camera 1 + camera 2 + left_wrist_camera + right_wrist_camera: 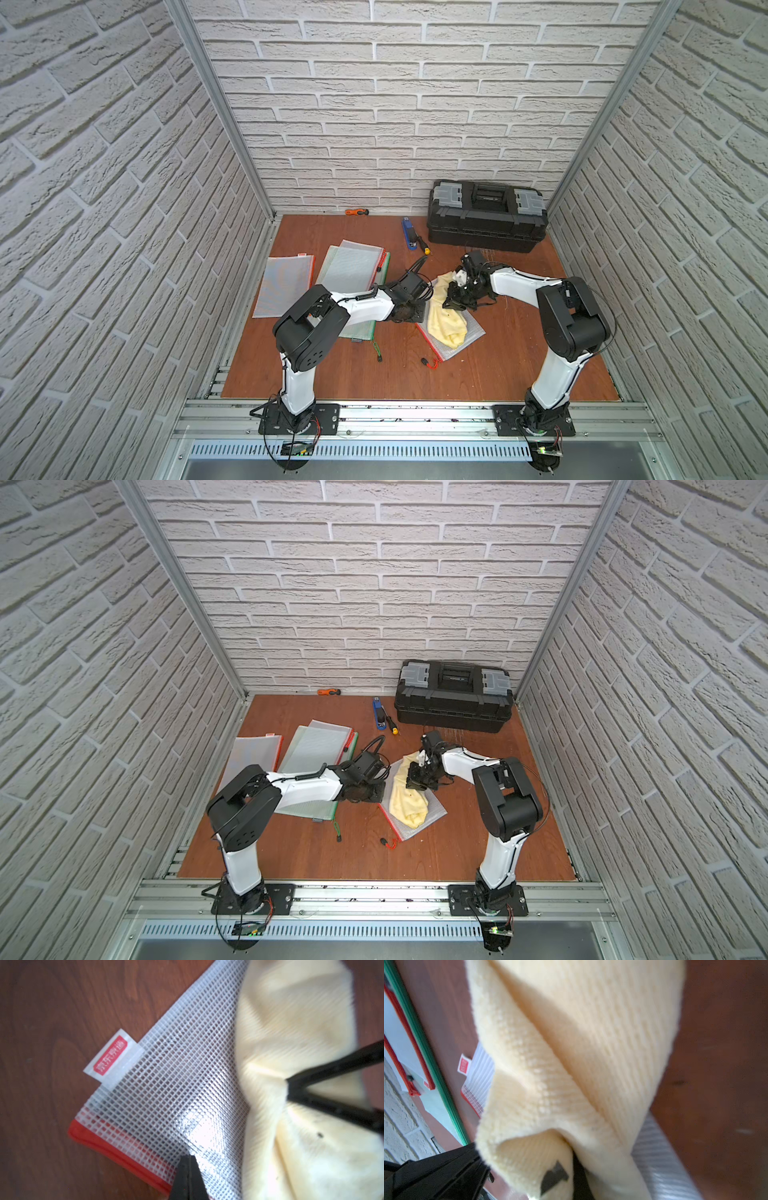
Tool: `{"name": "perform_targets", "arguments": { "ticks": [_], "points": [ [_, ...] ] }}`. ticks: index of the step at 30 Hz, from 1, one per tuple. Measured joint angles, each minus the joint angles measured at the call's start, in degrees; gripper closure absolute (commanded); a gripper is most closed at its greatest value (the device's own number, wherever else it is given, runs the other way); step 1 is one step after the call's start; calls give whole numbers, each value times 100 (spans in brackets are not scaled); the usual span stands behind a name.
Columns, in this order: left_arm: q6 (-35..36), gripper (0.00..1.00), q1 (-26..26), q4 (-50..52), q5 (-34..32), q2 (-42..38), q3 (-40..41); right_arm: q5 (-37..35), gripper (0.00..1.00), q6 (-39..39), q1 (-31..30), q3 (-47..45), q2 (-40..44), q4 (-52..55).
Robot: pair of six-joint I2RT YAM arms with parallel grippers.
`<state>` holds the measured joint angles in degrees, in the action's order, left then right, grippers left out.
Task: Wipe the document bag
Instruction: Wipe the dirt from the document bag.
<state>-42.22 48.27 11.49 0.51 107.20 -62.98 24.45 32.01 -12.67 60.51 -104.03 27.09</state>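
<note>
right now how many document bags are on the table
4. The centre bag under the yellow cloth; a lone bag at far left; a red-zipped bag stacked on a green-edged bag between them. The stack may hide more.

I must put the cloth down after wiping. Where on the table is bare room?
The front strip of the table, from its near edge to the document bag, is bare. So is the back strip between the orange tool and the spare bags. The middle is crowded: left hand, right hand, cloth.
</note>
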Motion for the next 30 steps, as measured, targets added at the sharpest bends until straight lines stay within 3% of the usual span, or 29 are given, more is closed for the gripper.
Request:
{"name": "perform_targets", "arguments": {
  "ticks": [4,7,16,19,25,30],
  "points": [
    [-2,100,0,-42,0,0,20,-181,98,-234,520,-302,367,284],
    [-4,100,0,-90,0,-4,39,-210,98,-289,529,-472,592,407],
    [-2,100,0,-92,4,-4,37,-98,97,76,-984,-603,870,332],
    [-2,100,0,-90,4,-4,37,46,98,264,-1185,-734,852,144],
    [-2,100,0,-87,-2,-4,37,31,98,356,-1038,-896,756,68],
    [-2,100,0,-79,-7,-11,39,96,98,216,-273,-1174,1019,142]
  ]
}}
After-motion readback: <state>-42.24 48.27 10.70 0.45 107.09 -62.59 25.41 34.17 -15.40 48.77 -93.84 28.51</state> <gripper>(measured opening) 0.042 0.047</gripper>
